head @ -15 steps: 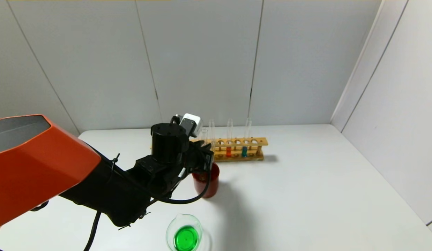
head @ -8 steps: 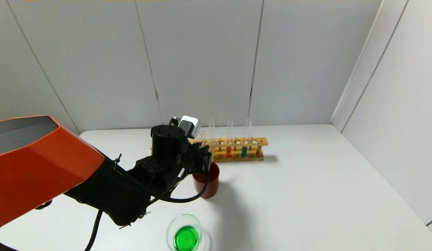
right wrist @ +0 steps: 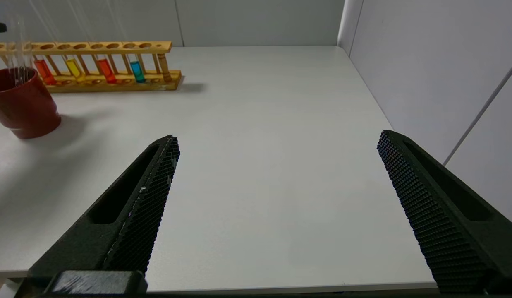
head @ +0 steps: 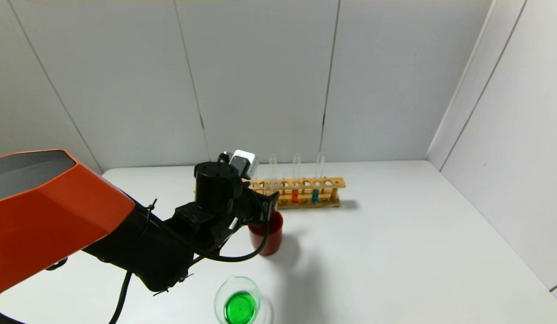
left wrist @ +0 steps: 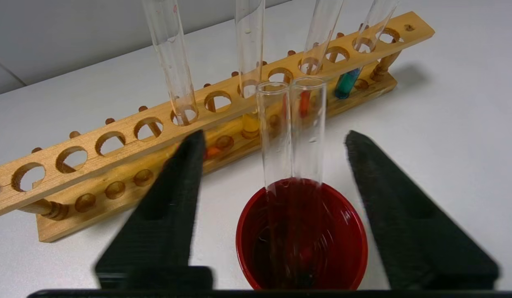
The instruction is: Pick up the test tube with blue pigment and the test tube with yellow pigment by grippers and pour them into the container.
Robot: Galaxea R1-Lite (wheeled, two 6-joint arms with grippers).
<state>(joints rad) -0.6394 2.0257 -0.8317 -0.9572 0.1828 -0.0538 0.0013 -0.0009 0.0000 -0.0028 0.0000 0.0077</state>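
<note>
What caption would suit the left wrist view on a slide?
The open left hand brackets two empty test tubes standing in a red cup before the wooden rack.

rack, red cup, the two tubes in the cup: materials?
Rack: looks like unfinished light wood, grain visible. Red cup: opaque and glossy, probably plastic. Two empty tubes standing in it: clear, see-through, likely glass, though clear plastic can't be ruled out.

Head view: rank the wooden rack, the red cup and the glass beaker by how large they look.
1. Wooden rack, clearly the longest, though farthest from the camera.
2 and 3. Red cup and glass beaker look about alike; the beaker sits nearer the camera and the left gripper covers part of the cup, so I won't rank them.
</note>
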